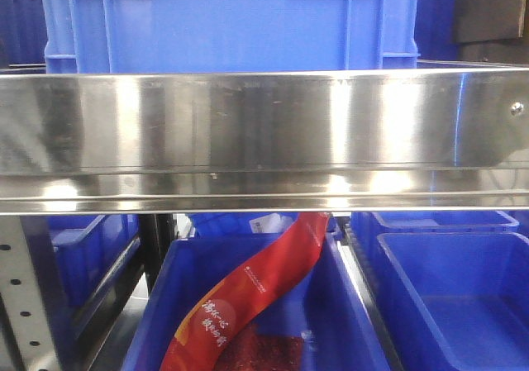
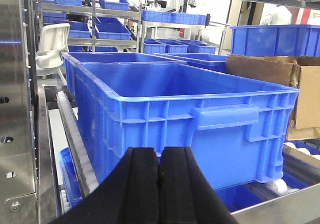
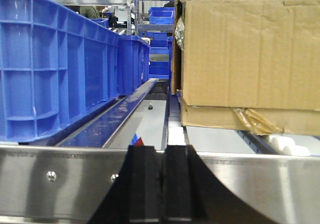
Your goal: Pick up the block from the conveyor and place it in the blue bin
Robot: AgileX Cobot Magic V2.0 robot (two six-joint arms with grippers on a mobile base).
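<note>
**Both grippers parked shut, no block anywhere**

Left gripper (image 2: 159,194) and right gripper (image 3: 162,189) have jaws pressed together, holding nothing, probably just waiting. Blue bin (image 2: 200,114) sits right ahead. Can spot roller conveyor but no block.

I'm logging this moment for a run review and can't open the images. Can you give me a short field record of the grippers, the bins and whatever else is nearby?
left gripper: shut, holding nothing, facing a large blue bin
right gripper: shut, holding nothing, in front of a steel rail
cardboard box: on the right in the right wrist view
block: none in view
roller conveyor: in view
front view: steel beam across the middle, red printed bag hanging into a lower blue bin
</note>
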